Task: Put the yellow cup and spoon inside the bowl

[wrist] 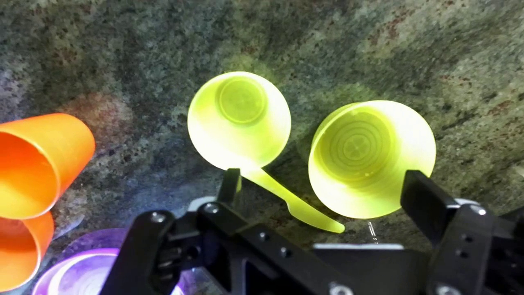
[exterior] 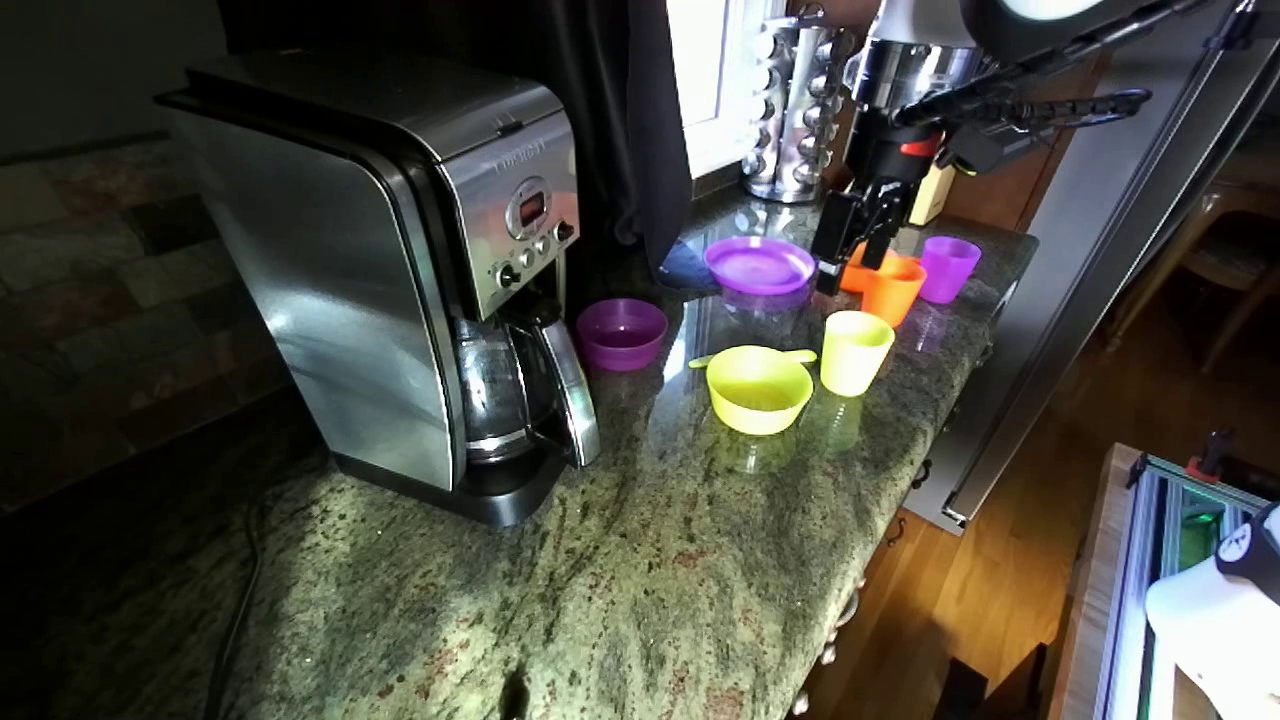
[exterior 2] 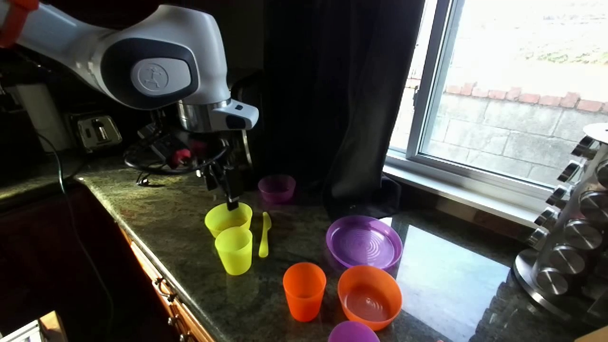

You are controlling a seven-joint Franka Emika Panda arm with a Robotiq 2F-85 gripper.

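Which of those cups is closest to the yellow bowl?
The yellow cup, right beside the yellow bowl; the orange cup and the purple cup stand farther away.

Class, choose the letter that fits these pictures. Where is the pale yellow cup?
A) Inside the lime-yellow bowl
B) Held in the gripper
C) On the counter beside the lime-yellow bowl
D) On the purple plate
C, since the wrist view shows the yellow cup apart from the lime-yellow bowl, with a strip of counter visible between them.
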